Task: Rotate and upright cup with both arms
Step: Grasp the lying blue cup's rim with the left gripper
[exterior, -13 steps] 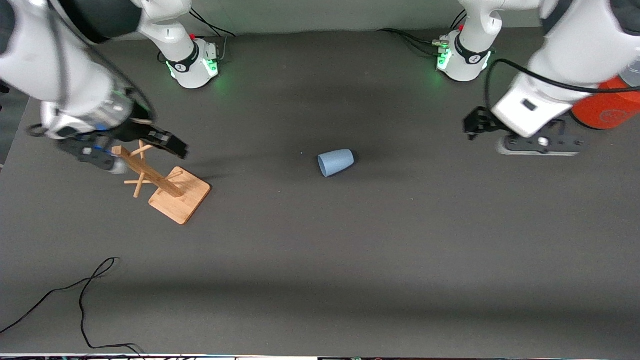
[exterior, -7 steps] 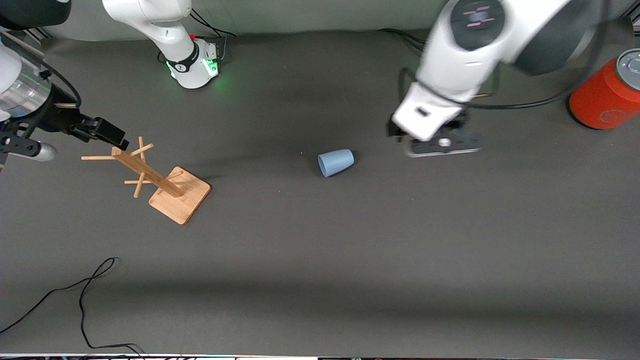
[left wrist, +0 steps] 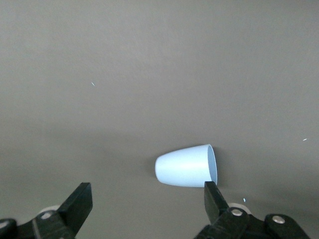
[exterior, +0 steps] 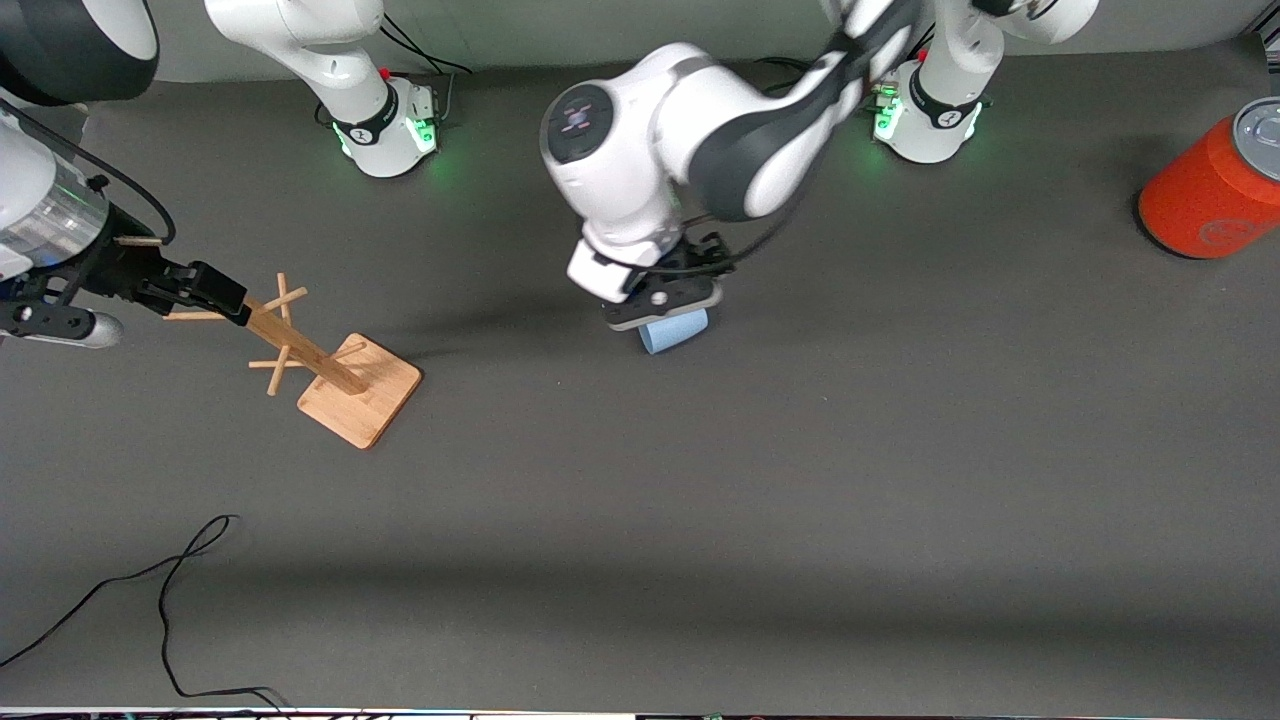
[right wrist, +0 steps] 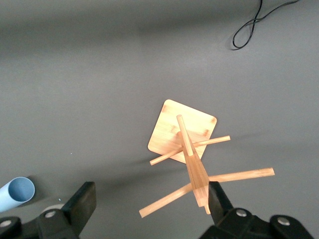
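The light-blue cup point(exterior: 678, 334) lies on its side in the middle of the table, its mouth toward the right arm's end. My left gripper point(exterior: 661, 300) hangs high over it, open and empty. In the left wrist view the cup point(left wrist: 185, 166) lies just ahead of the left gripper point(left wrist: 147, 201), with one fingertip point(left wrist: 213, 195) close by its rim. My right gripper point(exterior: 214, 289) is open beside the top of the wooden rack point(exterior: 322, 364). In the right wrist view the right gripper point(right wrist: 152, 201) has the rack's post point(right wrist: 192, 164) next to one finger, and the cup point(right wrist: 16, 193) shows at the edge.
A large orange can with a grey lid point(exterior: 1212, 192) stands at the left arm's end of the table. A black cable point(exterior: 160, 590) lies near the front edge at the right arm's end, also in the right wrist view point(right wrist: 253, 24).
My left arm has swung from beside the orange can to over the cup. My right gripper drew off the rack toward the table's end, then stayed by its top.
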Controlling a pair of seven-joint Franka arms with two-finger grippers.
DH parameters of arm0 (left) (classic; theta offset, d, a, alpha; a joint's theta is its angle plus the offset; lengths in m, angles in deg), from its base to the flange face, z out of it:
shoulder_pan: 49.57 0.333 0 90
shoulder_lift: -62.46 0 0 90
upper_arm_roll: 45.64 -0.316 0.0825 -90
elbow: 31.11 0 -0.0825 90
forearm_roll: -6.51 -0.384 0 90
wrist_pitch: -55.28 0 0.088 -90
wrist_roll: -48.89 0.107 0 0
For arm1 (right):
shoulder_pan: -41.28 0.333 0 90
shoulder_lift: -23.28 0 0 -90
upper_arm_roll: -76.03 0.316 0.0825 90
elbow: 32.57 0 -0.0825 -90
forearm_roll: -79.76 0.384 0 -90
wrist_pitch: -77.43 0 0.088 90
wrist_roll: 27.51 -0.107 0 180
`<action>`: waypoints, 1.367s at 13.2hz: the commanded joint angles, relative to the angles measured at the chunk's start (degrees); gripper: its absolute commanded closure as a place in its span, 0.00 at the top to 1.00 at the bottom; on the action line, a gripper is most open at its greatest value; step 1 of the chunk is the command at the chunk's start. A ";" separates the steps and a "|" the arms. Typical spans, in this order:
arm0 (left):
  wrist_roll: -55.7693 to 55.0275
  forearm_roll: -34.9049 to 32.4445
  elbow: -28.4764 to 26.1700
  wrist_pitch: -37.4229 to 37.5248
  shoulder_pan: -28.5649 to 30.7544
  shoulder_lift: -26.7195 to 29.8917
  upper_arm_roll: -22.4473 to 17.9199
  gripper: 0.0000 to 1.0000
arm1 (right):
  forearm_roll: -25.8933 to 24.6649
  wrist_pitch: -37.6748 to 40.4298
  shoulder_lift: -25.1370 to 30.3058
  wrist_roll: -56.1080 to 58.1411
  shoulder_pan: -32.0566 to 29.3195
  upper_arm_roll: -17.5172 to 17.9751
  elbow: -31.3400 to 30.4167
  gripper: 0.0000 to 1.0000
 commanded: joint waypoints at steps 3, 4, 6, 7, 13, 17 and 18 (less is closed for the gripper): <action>-6.87 -5.51 4.57 -1.48 -4.98 -10.21 -1.37 1.00 | -0.39 -0.70 2.35 7.01 0.11 -2.77 -1.80 1.00; -7.40 -6.56 4.65 -2.10 -5.16 -11.27 -1.46 1.00 | -0.04 0.26 2.87 7.11 0.11 -2.86 -1.80 1.00; -9.59 -8.15 4.65 -4.21 -5.25 -13.55 -1.46 1.00 | -0.03 1.93 3.32 7.11 0.11 -2.95 -1.54 1.00; -9.69 -8.67 4.65 -4.39 -5.25 -14.69 -1.46 1.00 | 0.06 2.20 3.41 7.11 0.11 -3.04 -1.54 1.00; -13.47 -9.30 3.16 -1.76 -7.35 -18.57 -1.37 1.00 | -0.03 1.85 3.58 7.38 0.11 -3.30 -1.54 1.00; -13.38 -9.29 2.02 3.42 -7.80 -18.75 -1.37 1.00 | -0.03 1.59 3.50 7.38 0.38 -3.30 -1.54 1.00; -13.38 -9.56 2.45 4.13 -7.88 -18.49 -1.37 1.00 | -0.03 1.50 3.41 7.38 0.38 -3.22 -1.54 1.00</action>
